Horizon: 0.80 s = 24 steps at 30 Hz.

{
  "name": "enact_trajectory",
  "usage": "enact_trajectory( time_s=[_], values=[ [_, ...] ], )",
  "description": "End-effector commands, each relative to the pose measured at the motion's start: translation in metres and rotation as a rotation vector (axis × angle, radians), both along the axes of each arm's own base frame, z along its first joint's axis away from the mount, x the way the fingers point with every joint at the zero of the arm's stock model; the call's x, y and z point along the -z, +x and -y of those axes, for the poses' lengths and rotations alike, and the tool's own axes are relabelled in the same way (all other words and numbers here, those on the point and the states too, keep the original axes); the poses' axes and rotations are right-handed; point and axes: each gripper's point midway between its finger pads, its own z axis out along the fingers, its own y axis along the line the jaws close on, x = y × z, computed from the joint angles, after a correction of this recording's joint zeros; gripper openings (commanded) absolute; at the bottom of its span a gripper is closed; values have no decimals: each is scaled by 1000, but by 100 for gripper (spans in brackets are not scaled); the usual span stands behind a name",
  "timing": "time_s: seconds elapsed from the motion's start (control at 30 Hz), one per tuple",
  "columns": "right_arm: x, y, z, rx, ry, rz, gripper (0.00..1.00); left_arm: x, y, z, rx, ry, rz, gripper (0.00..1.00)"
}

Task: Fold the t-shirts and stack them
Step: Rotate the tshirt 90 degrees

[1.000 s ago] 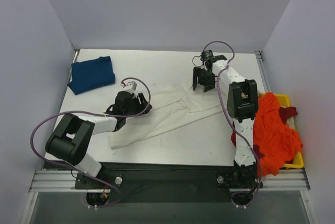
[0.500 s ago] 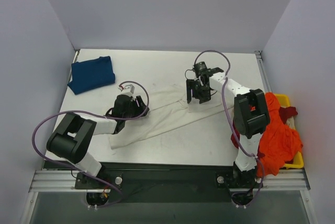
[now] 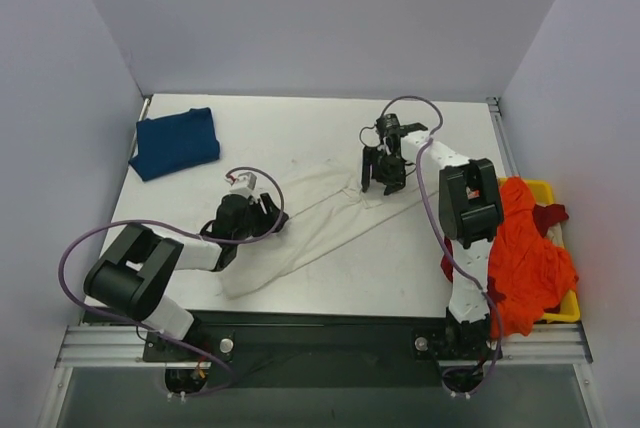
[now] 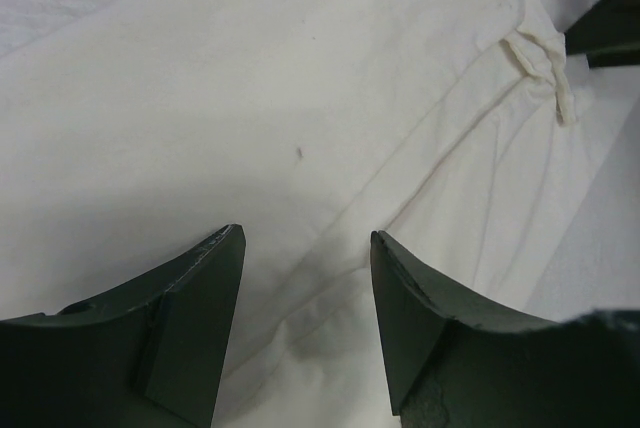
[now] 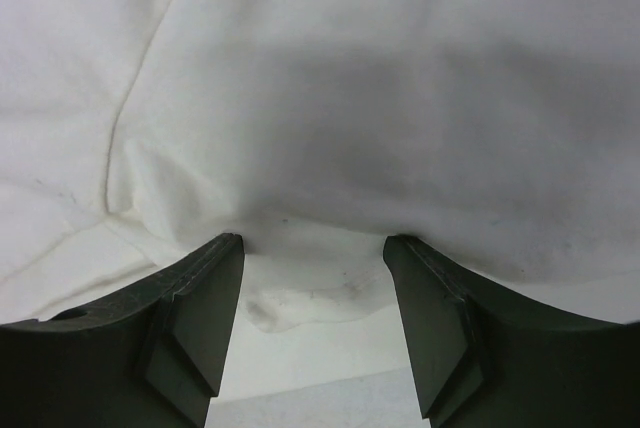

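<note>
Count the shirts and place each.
5: cream shirt lying mid-table; blue shirt folded, far left corner; orange shirt heaped over the bin; dark red shirt and beige shirt behind it. More may hide underneath.

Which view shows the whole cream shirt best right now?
Top external: the cream shirt lies stretched diagonally across the table, nearly its whole outline visible. The left wrist shows only a creased patch with a seam; the right wrist only a shadowed fold.

From above, the jaws of the left end effector [image 3: 272,212] and right end effector [image 3: 380,180] are part open. The orange shirt [image 3: 525,248] buries most of the bin [image 3: 541,187] and the dark red shirt [image 3: 551,216]. Both wrist views crop the cream shirt [image 4: 300,98].
</note>
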Motion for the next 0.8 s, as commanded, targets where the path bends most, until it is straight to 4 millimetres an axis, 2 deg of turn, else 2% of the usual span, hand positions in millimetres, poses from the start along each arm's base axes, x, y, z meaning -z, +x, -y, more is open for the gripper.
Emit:
enact_trajectory(
  time_s=[0.0,0.03,0.1,0.13,0.17,0.2,0.27,0.3,0.33,0.53,0.57,0.77],
  values=[
    [23,19,28,36,-88,-25,61,15,-32,8,56,-13,-85,64],
    [28,22,33,39,-102,-36,61,13,-36,14,71,-25,-84,64],
    [20,37,35,45,-104,-15,62,10,-43,20,92,-45,-81,64],
    [25,39,39,49,-106,-36,61,11,-50,27,110,-57,-87,64],
    [24,44,38,48,-104,-33,62,9,-53,31,119,-68,-84,64],
    [15,57,36,45,-99,-1,62,9,-58,36,139,-81,-85,64],
    [20,60,35,29,-106,-21,62,7,-68,50,175,-112,-84,64],
    [10,74,32,28,-94,12,62,4,-70,57,193,-136,-80,64],
    [16,73,31,22,-99,-11,62,3,-73,62,207,-147,-82,64],
    [14,100,22,10,-74,14,64,8,-92,92,283,-211,-103,63],
    [15,102,20,4,-70,15,65,14,-98,95,295,-208,-121,63],
    [14,118,11,-4,-31,42,68,17,-112,125,374,-253,-122,63]
  ],
)
